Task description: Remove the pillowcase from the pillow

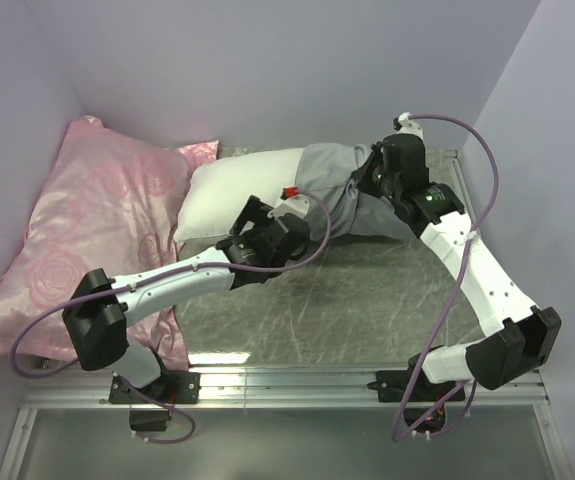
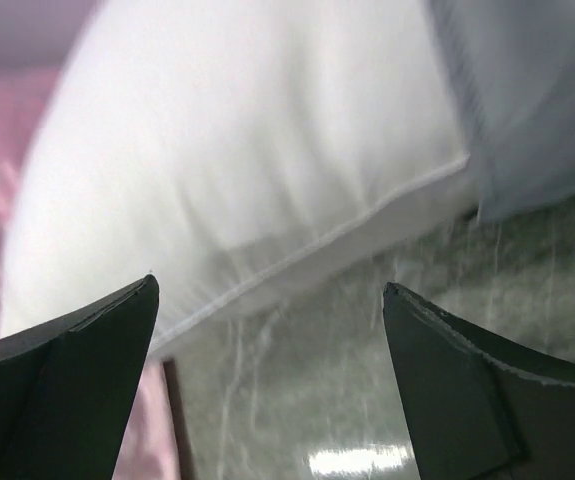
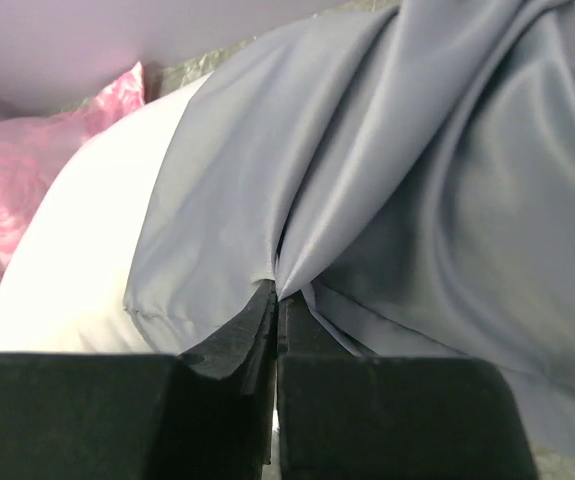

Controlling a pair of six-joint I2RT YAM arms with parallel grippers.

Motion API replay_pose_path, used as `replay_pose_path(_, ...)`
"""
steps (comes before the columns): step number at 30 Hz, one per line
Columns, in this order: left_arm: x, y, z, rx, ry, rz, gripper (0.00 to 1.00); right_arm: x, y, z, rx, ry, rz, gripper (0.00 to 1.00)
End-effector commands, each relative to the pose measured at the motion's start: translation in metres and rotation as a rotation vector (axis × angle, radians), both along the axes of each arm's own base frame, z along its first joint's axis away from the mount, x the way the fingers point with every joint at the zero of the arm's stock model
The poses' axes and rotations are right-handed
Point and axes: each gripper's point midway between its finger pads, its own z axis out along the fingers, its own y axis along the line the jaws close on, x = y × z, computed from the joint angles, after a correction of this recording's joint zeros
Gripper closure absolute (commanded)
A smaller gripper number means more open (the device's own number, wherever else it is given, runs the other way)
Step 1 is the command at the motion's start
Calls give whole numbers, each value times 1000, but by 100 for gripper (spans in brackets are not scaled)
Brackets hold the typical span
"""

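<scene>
Right gripper [image 3: 275, 302] is pinched shut on a fold of the grey pillowcase [image 3: 417, 150], which only covers the right end of the white pillow [image 2: 247, 140] at the back of the table [image 1: 367, 300]. Left gripper [image 2: 269, 284] has its jaws wide apart, holding nothing, just in front of the pillow's bare edge. Pink rose pillow [image 1: 97, 220] sits right up against it on the left.

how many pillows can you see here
2. The white pillow lies at the back of the table, its right end inside the grey pillowcase; the pink rose-patterned pillow lies to its left. No sign of others hidden.
</scene>
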Motion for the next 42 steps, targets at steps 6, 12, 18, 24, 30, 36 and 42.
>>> replay_pose_path(6, 37, -33, 40, 219, -174, -281, 1, 2, -5, 43, 27, -82, 1, 100)
replay_pose_path(12, 37, -32, 21, 294, -67, -485, 1, 7, -10, 53, 35, -86, -3, 100)
replay_pose_path(18, 48, -29, 12, 336, -109, -603, 1, 11, -14, 59, 53, -90, -1, 100)
replay_pose_path(24, 53, -39, 2, 337, -145, -686, 1, 12, -13, 60, 60, -86, 2, 100)
replay_pose_path(30, 78, -24, -15, 401, -199, -599, 1, 13, -13, 66, 68, -95, 4, 100)
replay_pose_path(36, 103, -12, -2, 388, -261, -448, 91, 16, -25, 69, 70, -95, -18, 100)
replay_pose_path(42, 140, 28, 70, 254, -358, -85, 100, 28, -71, 71, 97, -78, -122, 100)
